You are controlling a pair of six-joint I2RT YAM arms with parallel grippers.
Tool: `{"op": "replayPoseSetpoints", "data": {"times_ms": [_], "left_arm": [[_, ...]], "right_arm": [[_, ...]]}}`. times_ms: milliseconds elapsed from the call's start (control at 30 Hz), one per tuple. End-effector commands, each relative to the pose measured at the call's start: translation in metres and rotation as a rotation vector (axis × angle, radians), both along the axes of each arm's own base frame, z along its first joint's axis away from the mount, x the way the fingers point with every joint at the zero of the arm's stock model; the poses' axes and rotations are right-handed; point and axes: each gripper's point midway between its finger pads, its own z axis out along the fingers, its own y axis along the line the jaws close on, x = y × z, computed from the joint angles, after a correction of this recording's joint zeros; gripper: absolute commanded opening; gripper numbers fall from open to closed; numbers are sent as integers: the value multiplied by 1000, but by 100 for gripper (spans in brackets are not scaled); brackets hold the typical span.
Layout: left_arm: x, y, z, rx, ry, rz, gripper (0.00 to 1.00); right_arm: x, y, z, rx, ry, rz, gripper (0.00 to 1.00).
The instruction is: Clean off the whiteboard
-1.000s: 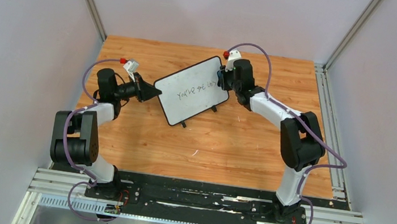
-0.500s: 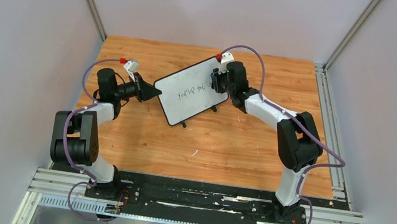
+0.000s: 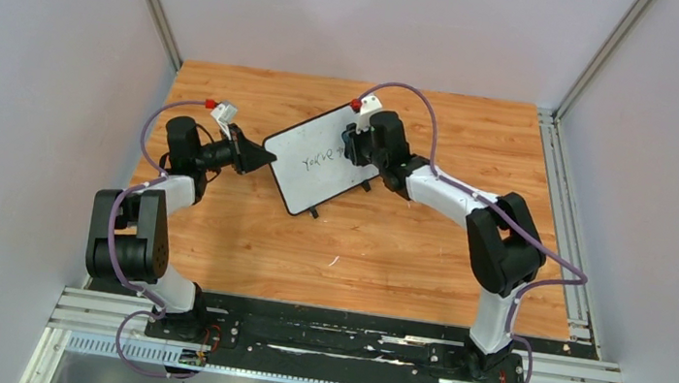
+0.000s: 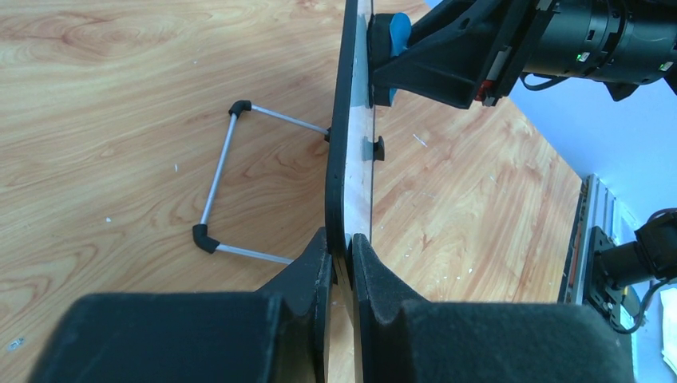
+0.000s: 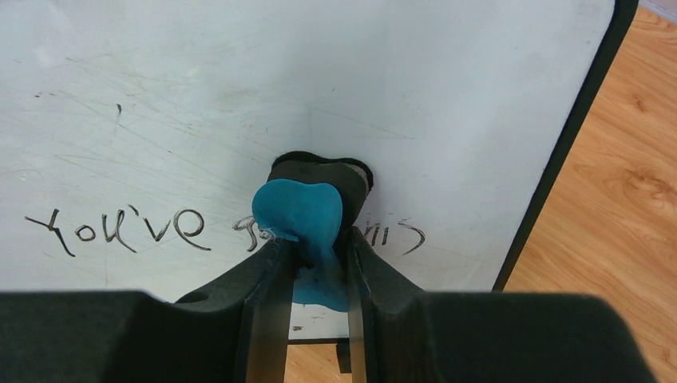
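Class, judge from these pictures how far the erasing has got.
Done: left claw clamps the board by its edge; right claw holds the eraser. In hand: eraser pressed mid-line on the writing. Left: letters on both sides of it, unwiped.

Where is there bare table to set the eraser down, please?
The table between the whiteboard and the arm bases is bare, as is its far right corner. Crowded around the whiteboard, between the left gripper and the right gripper.
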Motion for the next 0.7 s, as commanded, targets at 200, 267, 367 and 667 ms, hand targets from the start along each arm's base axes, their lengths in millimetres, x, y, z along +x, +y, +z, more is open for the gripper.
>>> {"op": "replayPoseSetpoints", "data": {"times_ms": [200, 267, 367, 667], "left_arm": [[1, 1, -12, 58, -27, -5, 0], [1, 1, -11, 58, -29, -6, 0], [1, 1, -11, 57, -30, -7, 0], [0, 1, -14, 63, -23, -10, 0]], "right_arm": [[26, -68, -62, -23, 128, -138, 1], [30, -80, -64, -30, 130, -164, 1], [32, -87, -65, -37, 130, -179, 1], [30, -73, -57, 11, 134, -136, 1]]}}
